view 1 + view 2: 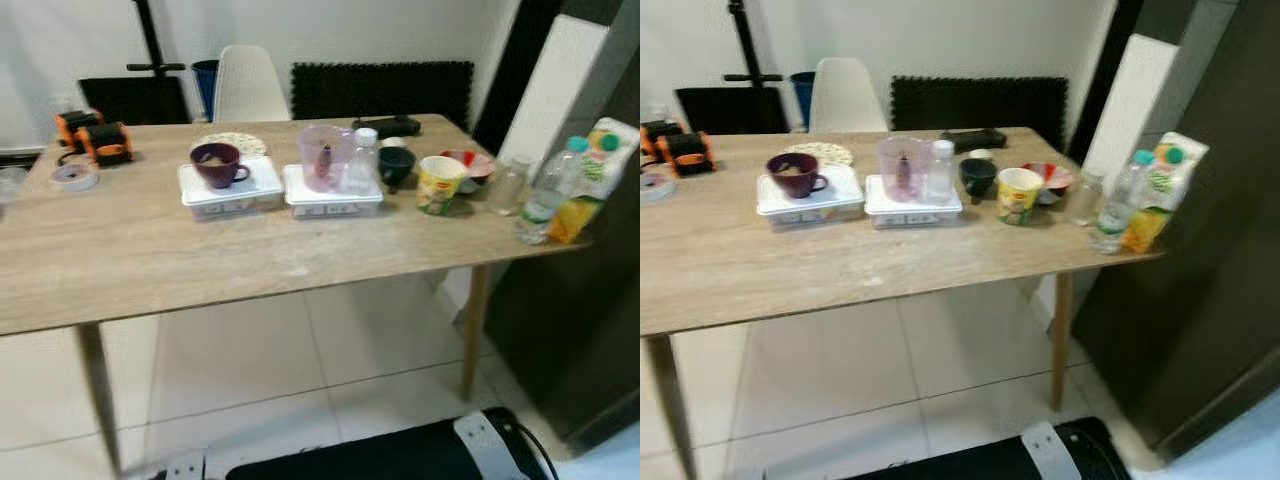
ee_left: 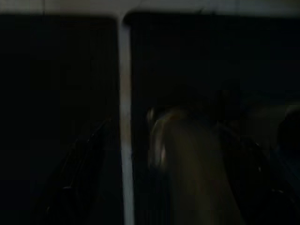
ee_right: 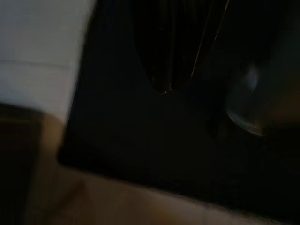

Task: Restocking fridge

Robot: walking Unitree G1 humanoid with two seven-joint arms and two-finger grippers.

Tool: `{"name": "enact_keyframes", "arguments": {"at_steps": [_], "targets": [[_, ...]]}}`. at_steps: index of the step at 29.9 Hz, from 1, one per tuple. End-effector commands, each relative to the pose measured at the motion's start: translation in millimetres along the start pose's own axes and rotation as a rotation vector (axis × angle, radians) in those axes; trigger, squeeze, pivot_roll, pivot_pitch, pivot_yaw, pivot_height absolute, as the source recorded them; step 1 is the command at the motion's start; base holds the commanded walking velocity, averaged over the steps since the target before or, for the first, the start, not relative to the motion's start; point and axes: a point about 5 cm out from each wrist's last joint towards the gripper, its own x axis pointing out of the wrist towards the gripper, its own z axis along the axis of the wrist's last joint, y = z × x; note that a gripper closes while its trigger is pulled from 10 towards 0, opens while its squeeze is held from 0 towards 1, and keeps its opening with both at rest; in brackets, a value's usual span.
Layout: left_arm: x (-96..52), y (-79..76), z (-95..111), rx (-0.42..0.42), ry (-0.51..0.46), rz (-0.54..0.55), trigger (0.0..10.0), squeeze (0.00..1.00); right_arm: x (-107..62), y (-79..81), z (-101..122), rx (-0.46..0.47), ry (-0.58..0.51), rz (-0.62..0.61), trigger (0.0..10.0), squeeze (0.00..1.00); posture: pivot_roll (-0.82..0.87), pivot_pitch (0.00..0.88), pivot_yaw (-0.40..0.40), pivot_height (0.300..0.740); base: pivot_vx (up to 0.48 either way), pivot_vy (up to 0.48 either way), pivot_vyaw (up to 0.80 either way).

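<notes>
Before us stands the wooden table (image 1: 150, 270), bearing two white boxes (image 1: 230, 192), a juice carton (image 1: 592, 180) and water bottle (image 1: 547, 200) at its right corner beside the dark fridge (image 1: 1200, 250); we cannot tell our jaws' state.

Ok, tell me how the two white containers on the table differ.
The left white container carries a dark purple mug; the right white container carries a translucent pink jug and a small clear bottle. The left one sits nearer the round patterned plate, the right one nearer the black cup. Both are flat, lidded, side by side.
</notes>
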Motion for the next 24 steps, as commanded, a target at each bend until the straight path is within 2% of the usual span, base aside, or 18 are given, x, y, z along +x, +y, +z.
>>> {"name": "enact_keyframes", "arguments": {"at_steps": [1, 6, 9, 11, 13, 16, 18, 21, 22, 24], "targets": [[1.8, -8.9, 3, 0.071, -0.003, -0.039, 10.0, 0.00, -0.8, 8.1, -11, 0.062, 0.019, 0.004, 10.0, 0.00, 0.00, 0.000, -0.017, 0.740, 0.000, 0.000, 0.00], [1.9, 1.3, 14, 0.150, -0.018, -0.041, 10.0, 0.00, -4.4, 26.4, -37, 0.095, 0.102, 0.020, 10.0, 0.00, 0.03, 0.000, 0.004, 0.740, 0.000, 0.000, 0.00], [2.1, 8.6, 25, 0.165, -0.035, -0.030, 10.0, 0.00, -5.0, 32.7, -42, 0.133, 0.116, 0.005, 10.0, 0.00, 0.02, 0.000, 0.019, 0.740, 0.000, 0.000, 0.00], [2.1, 11.8, 30, 0.176, -0.045, -0.032, 10.0, 0.00, -4.7, 37.5, -42, 0.196, 0.108, 0.000, 10.0, 0.00, 0.02, 0.000, 0.007, 0.740, 0.000, 0.000, 0.00], [2.4, 13.5, 34, 0.184, -0.049, -0.024, 10.0, 0.00, -4.6, 36.1, -41, 0.204, 0.106, -0.013, 10.0, 0.00, 0.01, 0.000, 0.007, 0.740, 0.000, 0.000, 0.00], [3.4, 13.4, 41, 0.110, -0.080, 0.000, 10.0, 0.00, -4.6, 30.7, -40, 0.194, 0.105, -0.014, 10.0, 0.00, 0.00, 0.002, 0.006, 0.740, 0.000, 0.000, 0.00], [5.3, 5.4, 44, 0.034, -0.103, 0.001, 10.0, 0.00, -3.7, 25.7, -35, 0.162, 0.090, 0.000, 10.0, 0.00, -0.03, 0.006, 0.002, 0.740, 0.000, 0.000, 0.00], [5.3, 5.4, 44, 0.034, -0.103, 0.001, 10.0, 0.00, -3.7, 25.7, -35, 0.162, 0.090, 0.000, 10.0, 0.00, -0.03, 0.006, 0.002, 0.740, 0.000, 0.000, 0.00], [6.2, -1.0, 41, 0.025, -0.098, -0.010, 10.0, 0.00, -3.0, 24.2, -31, 0.149, 0.080, 0.009, 10.0, 0.00, -0.03, 0.011, 0.004, 0.740, 0.000, 0.000, 0.00], [7.4, -14.7, 33, 0.069, -0.072, -0.056, 10.0, 0.00, -1.7, 24.0, -25, 0.168, 0.060, 0.021, 10.0, 0.00, -0.02, 0.024, 0.006, 0.740, 0.000, 0.000, 0.00]]}}
